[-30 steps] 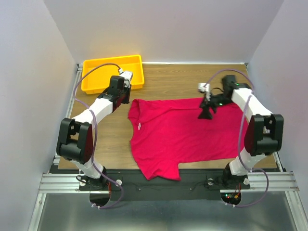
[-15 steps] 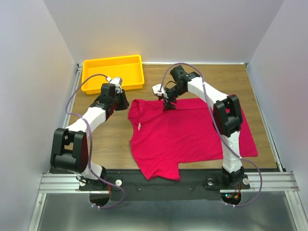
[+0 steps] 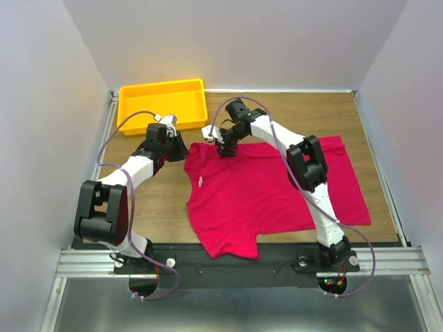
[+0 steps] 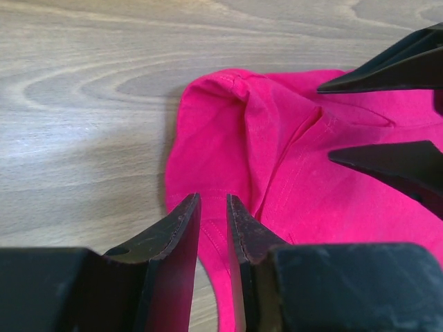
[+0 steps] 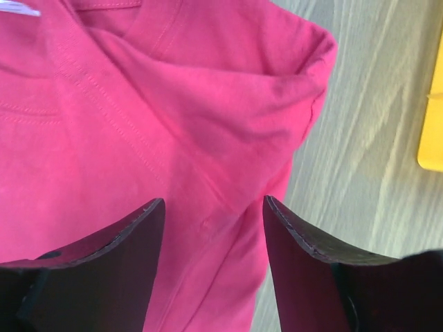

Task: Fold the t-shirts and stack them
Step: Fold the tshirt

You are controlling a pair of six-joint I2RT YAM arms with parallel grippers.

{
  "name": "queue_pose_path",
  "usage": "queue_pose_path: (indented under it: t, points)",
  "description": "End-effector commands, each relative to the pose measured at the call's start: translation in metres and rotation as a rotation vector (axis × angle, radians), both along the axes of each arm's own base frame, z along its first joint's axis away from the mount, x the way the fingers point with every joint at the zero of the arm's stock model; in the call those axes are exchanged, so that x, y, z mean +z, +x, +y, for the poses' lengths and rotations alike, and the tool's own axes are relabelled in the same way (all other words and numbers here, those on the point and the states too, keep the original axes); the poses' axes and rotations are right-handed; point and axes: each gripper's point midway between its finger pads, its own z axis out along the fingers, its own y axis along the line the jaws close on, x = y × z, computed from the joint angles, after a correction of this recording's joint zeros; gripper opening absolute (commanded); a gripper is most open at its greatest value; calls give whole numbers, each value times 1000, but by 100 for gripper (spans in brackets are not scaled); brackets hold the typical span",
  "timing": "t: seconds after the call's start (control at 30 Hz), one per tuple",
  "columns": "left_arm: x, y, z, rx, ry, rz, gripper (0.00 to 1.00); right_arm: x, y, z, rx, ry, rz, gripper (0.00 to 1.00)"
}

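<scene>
At the far left corner of the light wooden table [image 3: 156, 207], a yellow rectangular plastic tray [image 3: 163, 104] is sitting with nothing visible inside it. Just in front of it, the left gripper [image 3: 177, 146] is reaching toward the far sleeve [image 3: 197, 152] of the bright crimson-pink short-sleeved cloth t-shirt [image 3: 249, 194]. In the left wrist view, this gripper [image 4: 212, 200] is standing with its two black fingers only narrowly parted. Its tips are hanging over the rounded edge of the sleeve [image 4: 228, 124], and no cloth is showing pinched between them.

Just to the right, the right gripper [image 3: 223, 149] is hovering over the same shoulder area, its arm stretching across from the right side of the table. In the right wrist view, its jaws are standing well apart. The gripper [image 5: 211, 207] is straddling the seam where sleeve meets body and is holding nothing; the cloth [image 5: 138, 124] is lying slack beneath it. The small white neck label [image 5: 17, 7] is peeking in at the top left corner there, and a sliver of the tray [image 5: 432, 124] is showing at the right edge.

The t-shirt is lying in the middle of the table with its far side folded in, its collar and label [image 3: 200, 181] pointing left and its hem reaching toward the right edge. The nearer sleeve [image 3: 232, 245] is lying by the front edge of the table.
</scene>
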Motion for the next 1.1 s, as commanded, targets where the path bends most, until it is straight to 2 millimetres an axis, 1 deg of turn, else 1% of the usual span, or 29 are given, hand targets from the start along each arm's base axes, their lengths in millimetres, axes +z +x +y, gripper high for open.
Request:
queue_pose_path:
  t: [0.0,0.1,0.13,0.23,0.27,0.3,0.33,0.37,0.43,0.47,0.5,0.53,0.63,0.73,0.77,0.83,0.87,1.0,1.07]
  points:
    - [9,7,-4,-10,-33,-46,33,10,14,12,-24,38,-34,63]
    - [2,8,-6,-15,-39,-29,33,4,13,13,-26,30,-24,54]
    - [1,8,-7,-17,-42,-28,33,3,12,13,-26,29,-20,49]
    - [-3,9,-8,-17,-45,-20,33,0,9,10,-28,20,-11,40]
    - [-4,11,-9,-19,-48,-21,33,5,8,9,-27,22,-19,34]
    - [-5,11,-9,-20,-50,-19,33,3,5,7,-21,16,-17,31]
    - [-8,12,-11,-24,-56,-10,32,5,3,6,-18,17,-19,24]
    - [-10,14,-12,-26,-61,-10,32,14,2,6,-15,27,-31,22]
    - [-15,16,-15,-35,-68,5,32,18,-3,4,-10,30,-30,18]
    - [-15,18,-17,-38,-72,6,32,20,-6,3,-8,34,-27,17]
    - [-16,19,-17,-39,-72,8,32,30,-7,3,-5,45,-41,17]
    - [-19,21,-18,-39,-74,13,32,29,-11,1,-6,44,-31,17]
    - [-23,24,-20,-47,-78,24,31,39,-16,-1,-12,58,-33,18]
    - [-25,25,-23,-57,-84,30,31,46,-16,-1,-26,75,-44,20]
    - [-24,25,-23,-60,-85,28,31,47,-16,-1,-29,77,-43,23]
    - [-23,25,-26,-70,-87,28,31,44,-18,-1,-37,76,-33,23]
    - [-24,25,-26,-74,-86,27,31,45,-17,-1,-41,80,-35,23]
    - [-26,27,-28,-86,-82,32,31,46,-16,-1,-51,82,-30,22]
    - [-31,30,-28,-91,-76,42,31,46,-16,0,-58,83,-28,20]
